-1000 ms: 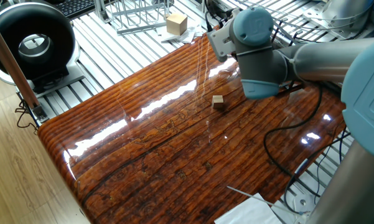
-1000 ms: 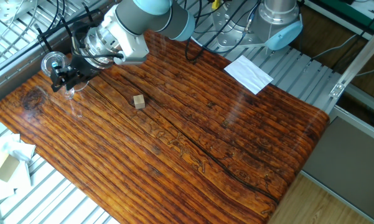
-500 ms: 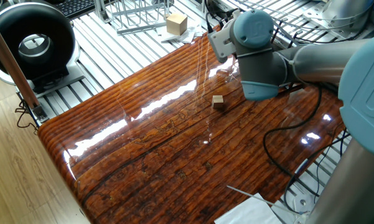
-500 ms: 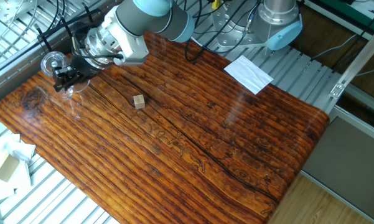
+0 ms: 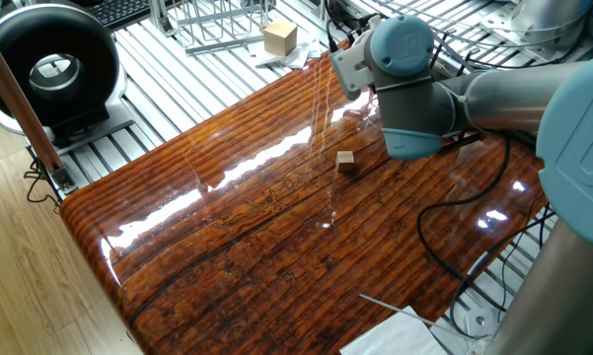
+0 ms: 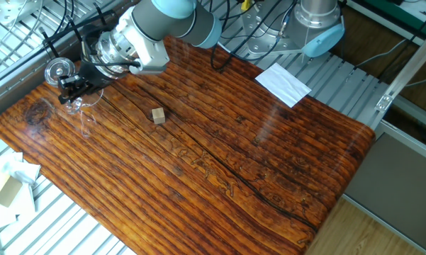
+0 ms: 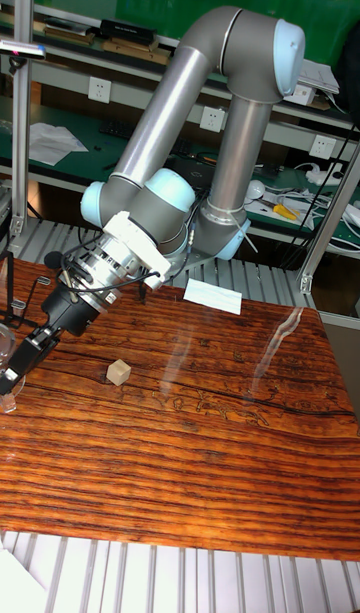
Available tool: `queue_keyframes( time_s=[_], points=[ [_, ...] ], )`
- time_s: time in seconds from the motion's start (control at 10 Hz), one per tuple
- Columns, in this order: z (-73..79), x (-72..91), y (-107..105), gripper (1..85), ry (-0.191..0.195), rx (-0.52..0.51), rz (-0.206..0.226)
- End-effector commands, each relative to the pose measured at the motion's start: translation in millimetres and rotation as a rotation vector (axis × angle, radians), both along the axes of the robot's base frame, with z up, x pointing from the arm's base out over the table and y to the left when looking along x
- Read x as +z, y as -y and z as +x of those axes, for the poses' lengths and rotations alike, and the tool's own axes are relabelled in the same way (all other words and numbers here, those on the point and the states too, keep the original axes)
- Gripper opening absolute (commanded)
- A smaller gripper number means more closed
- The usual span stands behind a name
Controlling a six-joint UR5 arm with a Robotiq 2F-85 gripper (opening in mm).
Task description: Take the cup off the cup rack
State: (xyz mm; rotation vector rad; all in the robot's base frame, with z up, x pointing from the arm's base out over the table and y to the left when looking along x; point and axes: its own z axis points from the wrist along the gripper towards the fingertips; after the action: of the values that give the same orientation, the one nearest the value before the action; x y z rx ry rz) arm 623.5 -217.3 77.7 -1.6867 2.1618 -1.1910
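Just cup (image 6: 59, 71) at tool (image 6: 71, 86) tip

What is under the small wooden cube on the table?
Only the bare striped wooden table lies under the small wooden cube; it sits flat, apart from the end effector and the cup. Its underside is covered, so nothing more can be told.

Probably a robotics lab: a wooden table (image 6: 269, 163) on aluminium rails (image 5: 158, 108), with cluttered shelving (image 7: 120, 48) behind.
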Motion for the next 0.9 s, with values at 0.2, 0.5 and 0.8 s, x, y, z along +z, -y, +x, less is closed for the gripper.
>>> queue_keyframes(
  time_s=[0.2, 0.5, 0.8],
  points=[
    [5.0, 38.2, 14, 1.3, 0.029, 0.018, -0.13],
    [10.5, 40.4, 17, 1.3, 0.018, 0.019, -0.093],
    [23.1, 62.0, 32, 1.3, -0.037, 0.042, -0.068]
  ],
)
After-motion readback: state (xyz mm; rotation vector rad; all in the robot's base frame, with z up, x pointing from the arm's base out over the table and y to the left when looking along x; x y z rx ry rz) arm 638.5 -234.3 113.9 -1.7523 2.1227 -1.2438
